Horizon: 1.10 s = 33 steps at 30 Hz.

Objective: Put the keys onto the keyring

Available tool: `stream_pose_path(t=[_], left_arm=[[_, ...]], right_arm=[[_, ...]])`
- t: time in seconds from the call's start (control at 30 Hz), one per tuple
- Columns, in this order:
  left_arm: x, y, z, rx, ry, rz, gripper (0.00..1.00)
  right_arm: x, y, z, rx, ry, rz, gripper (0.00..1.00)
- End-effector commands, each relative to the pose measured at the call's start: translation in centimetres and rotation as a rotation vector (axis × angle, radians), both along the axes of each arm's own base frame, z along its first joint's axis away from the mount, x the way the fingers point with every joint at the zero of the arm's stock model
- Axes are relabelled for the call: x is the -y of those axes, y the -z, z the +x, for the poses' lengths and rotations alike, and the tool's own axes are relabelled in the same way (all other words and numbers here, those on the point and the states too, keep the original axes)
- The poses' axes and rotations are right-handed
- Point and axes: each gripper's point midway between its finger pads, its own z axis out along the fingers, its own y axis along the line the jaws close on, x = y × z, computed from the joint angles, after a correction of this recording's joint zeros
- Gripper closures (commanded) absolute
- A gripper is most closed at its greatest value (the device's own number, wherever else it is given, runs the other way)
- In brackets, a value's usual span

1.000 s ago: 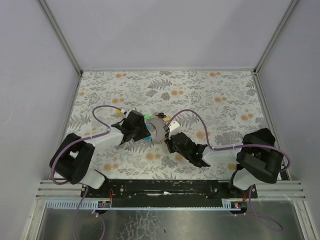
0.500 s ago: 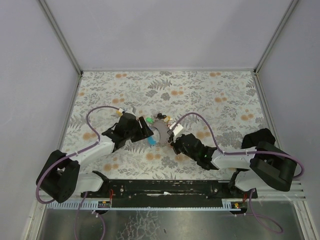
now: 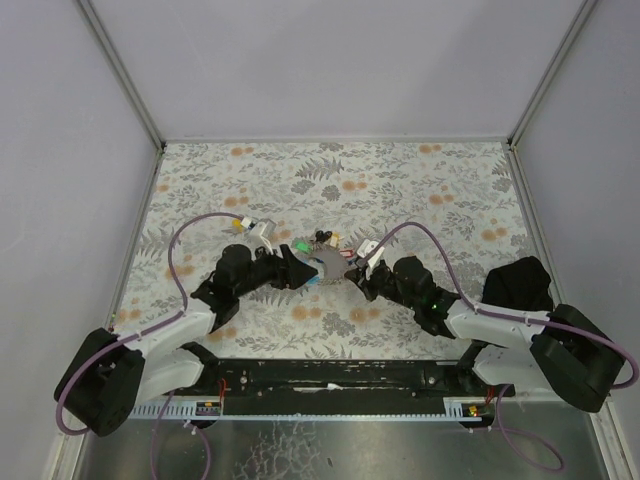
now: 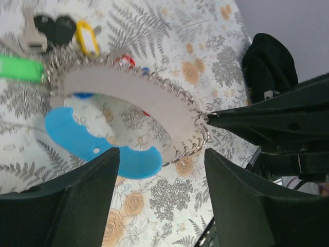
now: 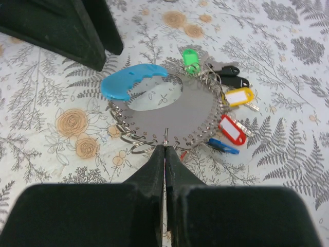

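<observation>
I see one keyring (image 5: pixel 175 105) held up above the floral table (image 3: pixel 450 180) between my two arms, with its single blue strap (image 5: pixel 128 82) on the left arm's side. Fanned off its far edge I count six keys (image 5: pixel 230 129): one green, one yellow, one red, one blue and two dark. My left gripper (image 4: pixel 162 154) is released, its two fingers (image 4: pixel 77 206) spread either side of the strap. My right gripper (image 5: pixel 165 148) is clenched, nipping a thin loop at the keyring's near edge.
</observation>
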Motion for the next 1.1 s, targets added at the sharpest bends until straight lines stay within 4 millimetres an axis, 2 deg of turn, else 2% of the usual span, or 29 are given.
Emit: stream_pose_path(t=[0.0, 0.1, 0.23, 0.4, 0.53, 0.67, 0.77, 0.8, 0.9, 1.07], left_arm=[[0.5, -5.4, 0.7, 0.317, 0.059, -0.066, 0.32], [0.4, -6.2, 1.0, 0.383, 0.066, -0.048, 0.30], [0.6, -6.4, 1.6, 0.410, 0.063, -0.038, 0.21], [0.8, -6.7, 3.3, 0.402, 0.027, -0.016, 0.21], [0.4, -5.6, 5.2, 0.369, -0.009, 0.078, 0.22], [-1.0, -8.9, 5.5, 0.473, -0.070, 0.010, 0.22], [-3.0, -10.5, 5.7, 0.523, -0.193, -0.017, 0.06], [-3.7, -10.2, 5.8, 0.520, -0.235, -0.010, 0.01], [-4.8, -8.7, 5.8, 0.493, -0.297, 0.000, 0.00], [-3.1, -6.4, 5.1, 0.460, -0.164, 0.035, 0.00]], right_arm=[[-1.2, -2.8, -0.9, 0.080, -0.161, 0.002, 1.00], [-1.3, -3.1, -1.3, 0.094, -0.218, -0.018, 1.00], [-1.4, -3.1, -1.4, 0.105, -0.253, -0.043, 1.00], [-0.9, -2.9, -0.7, 0.096, -0.251, -0.054, 1.00], [-0.8, -2.3, -0.9, 0.073, -0.250, -0.050, 1.00], [-1.0, -1.6, -1.4, 0.040, -0.268, -0.044, 1.00], [-1.0, -1.9, -1.4, 0.044, -0.265, -0.023, 1.00], [-1.0, -2.0, -1.4, 0.052, -0.261, -0.017, 1.00], [-0.8, -2.3, -1.2, 0.069, -0.244, -0.007, 1.00], [-0.7, -2.1, -1.1, 0.073, -0.238, -0.005, 1.00]])
